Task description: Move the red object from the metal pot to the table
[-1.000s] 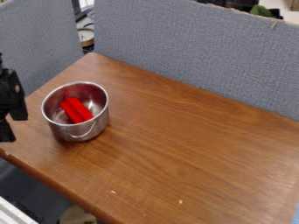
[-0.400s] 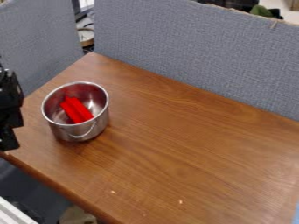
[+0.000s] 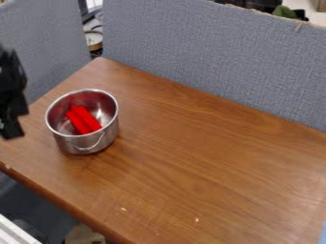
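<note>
The red object (image 3: 83, 119) lies inside the metal pot (image 3: 99, 139), which stands upright near the left corner of the wooden table (image 3: 211, 148). The pot's thin wire handle hangs down its front side. My black gripper (image 3: 11, 126) hangs at the frame's left edge, to the left of the pot and apart from it, pointing down. It is partly cut off by the edge. Its jaws look open and nothing shows between them.
Grey fabric partitions (image 3: 216, 52) wall off the table's back and left sides. The table's front-left edge (image 3: 51, 195) runs diagonally just below the pot, with floor beyond it. Bare wood stretches to the right of the pot.
The gripper has risen along the left edge and turned slightly about its own axis. The pot and the red object have not moved.
</note>
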Action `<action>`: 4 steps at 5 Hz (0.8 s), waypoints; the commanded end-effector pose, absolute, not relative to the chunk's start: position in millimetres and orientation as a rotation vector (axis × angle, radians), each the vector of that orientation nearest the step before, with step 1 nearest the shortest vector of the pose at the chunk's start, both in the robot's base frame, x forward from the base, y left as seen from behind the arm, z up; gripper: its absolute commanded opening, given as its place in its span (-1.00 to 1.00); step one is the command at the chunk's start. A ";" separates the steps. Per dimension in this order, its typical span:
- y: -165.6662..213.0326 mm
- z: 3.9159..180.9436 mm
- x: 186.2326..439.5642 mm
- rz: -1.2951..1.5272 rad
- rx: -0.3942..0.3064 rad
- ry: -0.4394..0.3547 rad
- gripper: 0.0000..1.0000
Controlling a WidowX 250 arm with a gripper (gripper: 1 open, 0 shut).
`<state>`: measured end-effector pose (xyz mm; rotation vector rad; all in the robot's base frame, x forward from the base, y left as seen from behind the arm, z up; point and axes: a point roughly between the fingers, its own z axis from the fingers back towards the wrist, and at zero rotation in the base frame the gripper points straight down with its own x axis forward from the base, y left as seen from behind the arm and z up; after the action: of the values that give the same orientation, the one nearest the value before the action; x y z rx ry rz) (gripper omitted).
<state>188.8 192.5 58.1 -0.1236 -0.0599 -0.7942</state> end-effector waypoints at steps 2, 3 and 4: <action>184.1 70.9 222.1 -0.875 -0.137 -0.126 1.00; 174.3 51.1 231.3 -0.915 -0.192 -0.122 1.00; 162.9 38.5 234.5 -0.695 -0.222 -0.135 1.00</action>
<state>229.8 164.7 32.0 -0.2423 -0.1168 -0.6917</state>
